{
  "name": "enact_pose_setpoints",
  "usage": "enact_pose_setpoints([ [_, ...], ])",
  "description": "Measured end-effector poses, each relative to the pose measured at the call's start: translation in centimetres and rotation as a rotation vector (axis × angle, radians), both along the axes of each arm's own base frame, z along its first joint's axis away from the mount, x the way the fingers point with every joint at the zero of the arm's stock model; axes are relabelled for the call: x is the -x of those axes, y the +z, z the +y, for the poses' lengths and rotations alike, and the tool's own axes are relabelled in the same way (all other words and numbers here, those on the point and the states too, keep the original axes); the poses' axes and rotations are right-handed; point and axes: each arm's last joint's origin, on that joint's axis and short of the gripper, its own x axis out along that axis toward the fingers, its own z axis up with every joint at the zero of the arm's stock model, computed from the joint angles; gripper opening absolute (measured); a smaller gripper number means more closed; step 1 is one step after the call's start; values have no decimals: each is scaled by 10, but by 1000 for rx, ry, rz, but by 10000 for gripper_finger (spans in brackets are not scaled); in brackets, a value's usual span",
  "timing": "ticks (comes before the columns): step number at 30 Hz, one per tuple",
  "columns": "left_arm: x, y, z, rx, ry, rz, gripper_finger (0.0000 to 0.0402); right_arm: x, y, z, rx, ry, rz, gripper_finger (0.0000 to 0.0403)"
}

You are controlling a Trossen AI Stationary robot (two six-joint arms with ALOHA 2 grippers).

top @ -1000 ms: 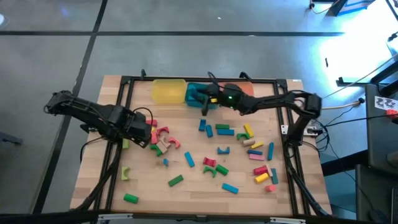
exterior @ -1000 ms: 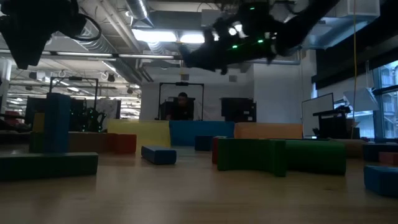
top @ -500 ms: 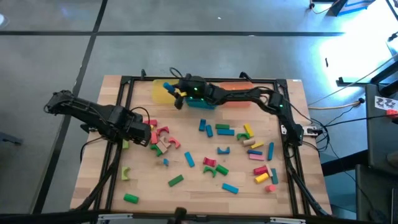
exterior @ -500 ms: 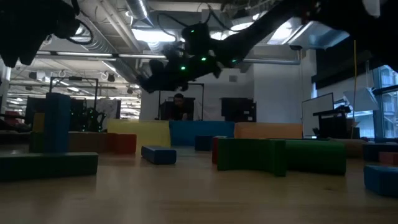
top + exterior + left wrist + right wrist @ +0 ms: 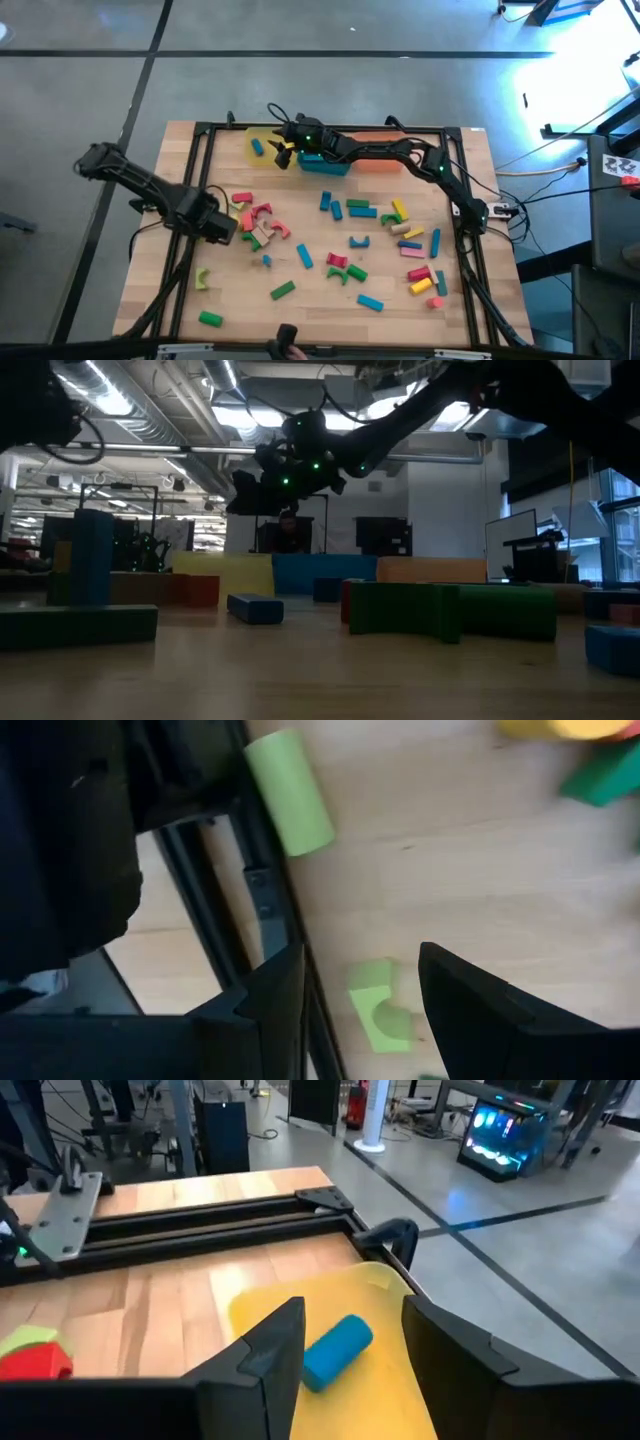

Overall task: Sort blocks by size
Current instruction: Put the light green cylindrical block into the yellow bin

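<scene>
From above, your right claw [image 5: 283,153] hangs over the yellow tray [image 5: 262,146] at the surface's far edge, where a blue cylinder [image 5: 257,147] lies loose. Your left claw [image 5: 222,228] sits near the left edge beside the pink and red blocks [image 5: 258,222].

Right wrist view: fingers apart, nothing gripped, the blue cylinder [image 5: 337,1351] lying between them on the tray.

Left wrist view: fingers [image 5: 460,1005] spread and empty over a light green arch block [image 5: 380,1017], with a light green cylinder [image 5: 290,791] nearby.

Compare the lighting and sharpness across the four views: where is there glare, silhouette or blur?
High view: glare on the floor at right. Low view: right arm silhouetted against ceiling lights. Left wrist view: blocks at the top corner smeared. Right wrist view: evenly lit, blue cylinder sharp.
</scene>
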Motion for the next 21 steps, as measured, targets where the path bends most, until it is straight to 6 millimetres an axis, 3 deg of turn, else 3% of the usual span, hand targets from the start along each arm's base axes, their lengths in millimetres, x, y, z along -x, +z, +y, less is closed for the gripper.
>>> enact_pose_setpoints([
  [7,9,-30,-5,-39,74,35,178,3,7,2,-13,15,24,172],
  [11,7,-32,-6,-79,97,31,178,8,18,5,-33,33,59,172],
  [14,7,-33,-6,-107,120,39,178,14,32,9,-44,48,78,172],
  [21,6,-33,-6,-101,128,41,178,38,88,17,2,93,91,172],
])
